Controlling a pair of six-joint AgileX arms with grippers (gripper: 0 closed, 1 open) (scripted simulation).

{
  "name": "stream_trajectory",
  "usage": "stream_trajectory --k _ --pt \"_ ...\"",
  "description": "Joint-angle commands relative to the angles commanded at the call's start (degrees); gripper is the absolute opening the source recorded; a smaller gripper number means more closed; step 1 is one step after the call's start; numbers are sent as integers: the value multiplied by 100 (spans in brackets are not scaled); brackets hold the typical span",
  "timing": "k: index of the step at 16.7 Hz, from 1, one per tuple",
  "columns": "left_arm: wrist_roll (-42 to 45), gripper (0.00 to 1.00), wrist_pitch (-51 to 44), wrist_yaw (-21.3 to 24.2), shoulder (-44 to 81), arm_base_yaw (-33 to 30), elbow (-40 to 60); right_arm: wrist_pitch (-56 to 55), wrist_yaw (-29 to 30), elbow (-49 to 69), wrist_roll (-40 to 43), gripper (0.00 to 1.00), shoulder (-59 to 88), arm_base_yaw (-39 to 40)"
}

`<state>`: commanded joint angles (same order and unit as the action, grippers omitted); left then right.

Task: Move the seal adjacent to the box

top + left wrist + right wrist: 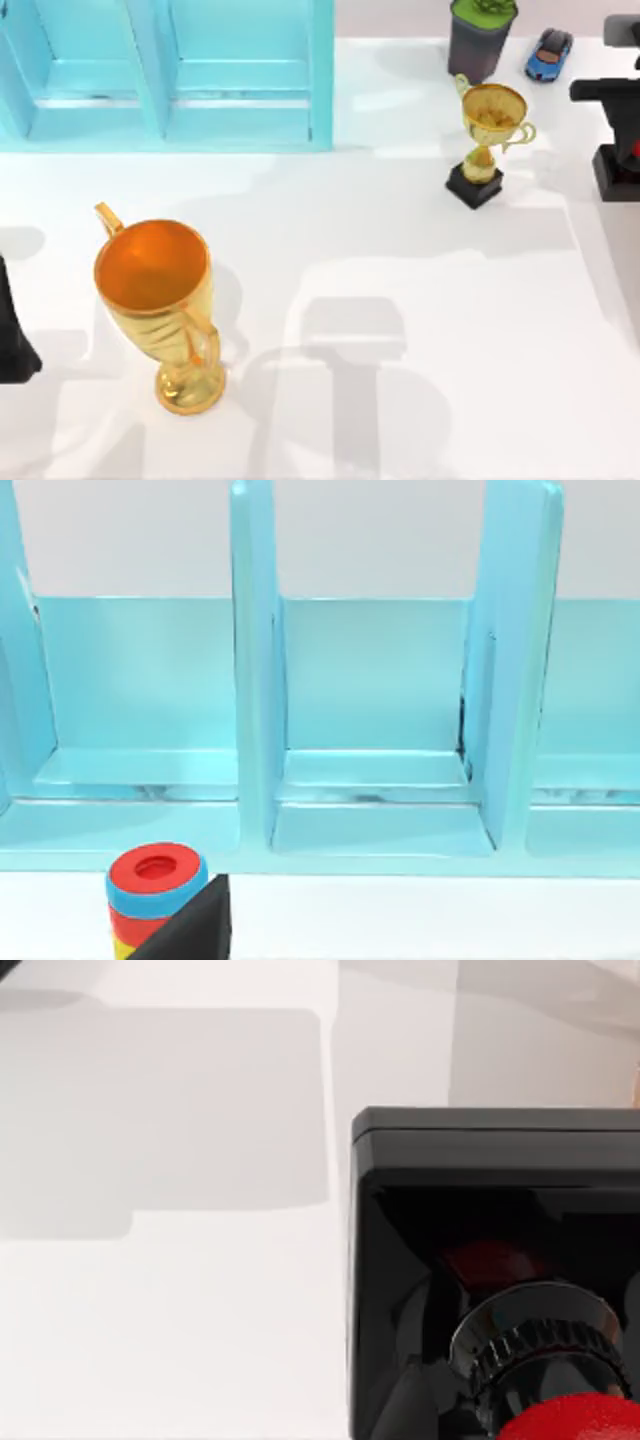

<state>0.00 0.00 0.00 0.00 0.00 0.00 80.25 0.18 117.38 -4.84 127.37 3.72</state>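
— Blue is your guide: take the box as the landmark. What lies where?

— Well below the box and farthest left, the left arm sits parked. Below the box stands the large gold trophy. Right of the box is the small gold trophy on its black base. Far right of the box is the seal, with the right gripper just over it.

— Is that gripper apart or clamped?

— I cannot tell, for either arm.

— So how should the grasp go?

— I judge it best to take the red knob squarely and lift straight up. Then carry the seal towards the box high enough to pass the small trophy, and set the base flat just beside the box's wall.
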Motion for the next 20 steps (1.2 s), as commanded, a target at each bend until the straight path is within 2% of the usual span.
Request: stream_trajectory --k 1,14,20 --pt "0 100 0 0 0 0 0 0 0 0 0 0 0 0" --pt "0 100 0 0 0 0 0 0 0 0 0 98 0 0" --pt "0 100 0 0 0 0 0 0 0 0 0 100 0 0"
